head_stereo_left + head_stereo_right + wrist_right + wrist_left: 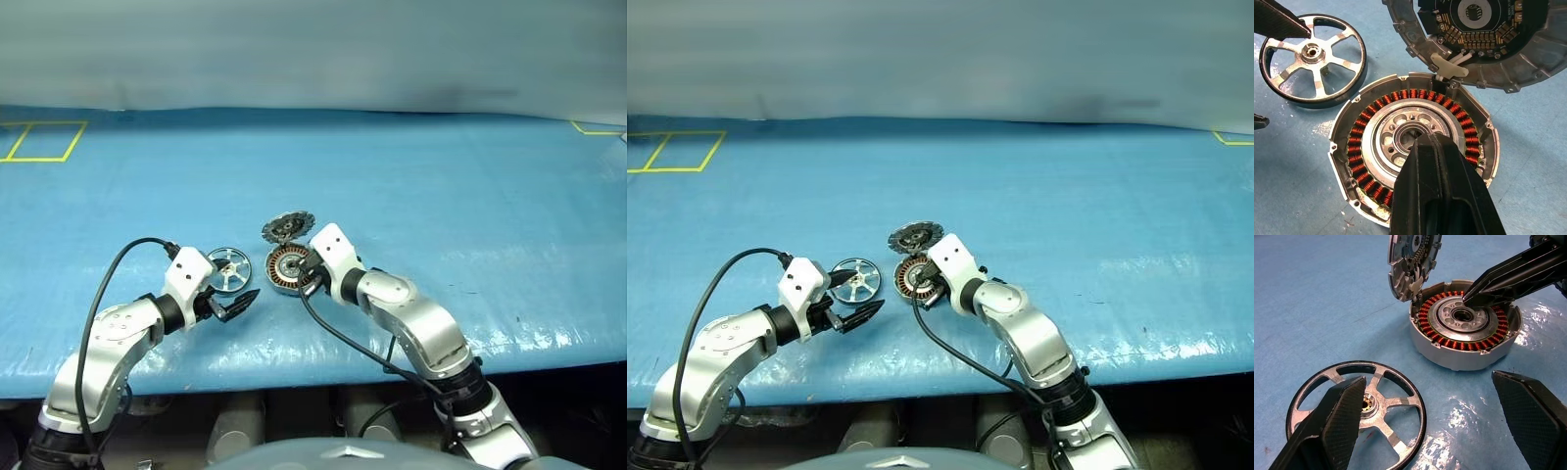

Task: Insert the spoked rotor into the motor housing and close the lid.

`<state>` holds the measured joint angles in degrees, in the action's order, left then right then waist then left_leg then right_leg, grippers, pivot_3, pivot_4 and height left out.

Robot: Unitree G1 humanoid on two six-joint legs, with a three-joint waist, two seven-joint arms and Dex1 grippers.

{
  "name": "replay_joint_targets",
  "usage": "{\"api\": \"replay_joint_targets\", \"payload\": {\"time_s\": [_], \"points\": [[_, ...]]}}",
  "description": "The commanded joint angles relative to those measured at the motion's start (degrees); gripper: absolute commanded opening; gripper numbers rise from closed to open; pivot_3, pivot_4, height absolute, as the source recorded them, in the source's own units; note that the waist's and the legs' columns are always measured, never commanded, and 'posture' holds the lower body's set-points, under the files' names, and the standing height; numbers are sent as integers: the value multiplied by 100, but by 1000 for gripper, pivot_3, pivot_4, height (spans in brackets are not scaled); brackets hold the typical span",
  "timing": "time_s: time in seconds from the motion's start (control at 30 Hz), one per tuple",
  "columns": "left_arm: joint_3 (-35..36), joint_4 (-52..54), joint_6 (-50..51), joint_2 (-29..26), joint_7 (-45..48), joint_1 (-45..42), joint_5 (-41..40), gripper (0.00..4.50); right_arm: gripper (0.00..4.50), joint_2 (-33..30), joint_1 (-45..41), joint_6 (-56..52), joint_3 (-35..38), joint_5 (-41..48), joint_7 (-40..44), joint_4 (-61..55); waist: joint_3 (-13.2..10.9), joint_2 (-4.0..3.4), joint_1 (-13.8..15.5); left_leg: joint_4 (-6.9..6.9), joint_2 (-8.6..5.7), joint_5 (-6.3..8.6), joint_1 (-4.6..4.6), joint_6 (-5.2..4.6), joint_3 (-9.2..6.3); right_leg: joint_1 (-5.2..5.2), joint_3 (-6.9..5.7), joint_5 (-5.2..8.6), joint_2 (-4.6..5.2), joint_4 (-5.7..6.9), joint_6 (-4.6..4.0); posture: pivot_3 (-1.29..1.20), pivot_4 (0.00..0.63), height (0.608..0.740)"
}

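The silver spoked rotor (227, 268) lies flat on the blue table, just left of the motor housing (277, 277). The housing (1356, 147) is open, showing its copper windings and central hub. Its hinged lid (287, 228) stands up at the far side, with the finned inner face (1484, 34) towards me. My right gripper (1425, 139) is shut, with its tips over the hub; I cannot tell whether they touch it. My left gripper (1435, 431) is open with nothing between its fingers, on the near side of the rotor (1391, 404), and one finger (1337, 426) covers part of the rim.
Blue sheeting covers the table (441, 196), whose front edge (294, 377) runs close under both arms. Yellow tape marks lie at the far left (39, 142) and far right (598, 127). A black cable (108, 284) loops off the left wrist.
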<state>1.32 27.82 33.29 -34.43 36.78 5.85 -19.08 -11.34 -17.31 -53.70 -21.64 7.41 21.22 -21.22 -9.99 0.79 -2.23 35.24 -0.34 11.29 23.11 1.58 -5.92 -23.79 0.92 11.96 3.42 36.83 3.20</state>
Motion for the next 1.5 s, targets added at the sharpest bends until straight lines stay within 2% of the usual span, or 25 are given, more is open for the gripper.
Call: {"api": "replay_joint_targets", "payload": {"time_s": [0.03, 0.33, 0.47, 0.57, 0.63, 0.83, 0.97, 1.13, 1.27, 1.43, 1.5], "points": [[17, 112, -55, -5, 15, -70, -42, 4500, 14, 37, -168, -93, 15, 53, -4, -253, 0, 0, 2, 0, 0, 0, 0, 0, 0, 0, 0, 0, 0, 0, 0, 0, 150, 740], [158, 308, -49, -6, -13, -30, -130, 4500, 14, 25, -19, 8, 221, 493, 264, -964, 0, 0, 4, -1, 0, 0, 6, 0, -1, -5, -1, 0, 0, -1, 0, 0, 150, 740], [232, 739, 193, -271, -27, -96, -100, 4500, 14, -152, 176, 62, 325, 578, 283, -1136, 0, 1, 10, 1, -1, 0, 8, 0, -3, -4, -2, 0, 1, -3, 0, 0, 150, 740], [412, 1148, 461, -389, -46, -323, -383, 4500, 14, -192, 274, 102, 358, 614, 241, -1143, -1, 1, 14, 3, -1, 0, 9, 0, -4, -4, -3, 0, 1, -2, 0, 0, 150, 740], [521, 1294, 654, -590, -28, -502, -436, 4500, 14, -187, 307, 123, 366, 630, 219, -1129, -1, 1, 11, 4, 0, 0, 9, 0, -5, -4, -4, 0, 1, -1, 0, 0, 150, 740], [689, 992, 924, -1821, 644, -1368, -477, 4500, 14, -115, 362, 306, 216, 619, 210, -972, -3, 1, -10, -2, 1, 0, 9, 0, -6, -7, -7, 1, -3, -2, -1, 0, 150, 740], [95, 221, 661, -2740, 1505, -2308, -141, 4500, 14, -67, 414, 498, 129, 616, 265, -828, -5, 4, -1, 2, 0, 0, 18, 0, -10, -11, -11, 1, -4, -2, -1, 0, 150, 740], [-1061, -899, -89, -3191, 2787, -3569, 543, 4500, 14, -172, 632, 891, 23, 626, 451, -738, -6, 6, -1, 0, -2, 0, 29, 0, -7, -21, -10, 0, -3, -7, 0, 0, 150, 740], [-1945, -1863, -666, -2941, 3788, -4583, 1075, 4500, 14, -331, 942, 1474, -12, 571, 612, -632, -7, 6, 1, 0, -2, -2, 61, 0, -7, -57, -9, -4, -6, 1, 7, 0, 150, 740], [-2688, -2851, -1394, -2537, 4661, -5356, 1767, 4500, 14, -375, 1173, 1579, 72, 535, 512, -596, -8, 9, -50, 4, 0, -2, 65, -1, -3, -60, -3, -17, -10, 3, 30, 0, 150, 740], [-2934, -3203, -1671, -2341, 4970, -5587, 1994, 4111, 0, -377, 1252, 1551, 129, 539, 456, -619, -9, 10, -61, 7, 0, -2, 66, -1, -4, -60, -3, -17, -13, 7, 29, 0, 150, 740]]}}
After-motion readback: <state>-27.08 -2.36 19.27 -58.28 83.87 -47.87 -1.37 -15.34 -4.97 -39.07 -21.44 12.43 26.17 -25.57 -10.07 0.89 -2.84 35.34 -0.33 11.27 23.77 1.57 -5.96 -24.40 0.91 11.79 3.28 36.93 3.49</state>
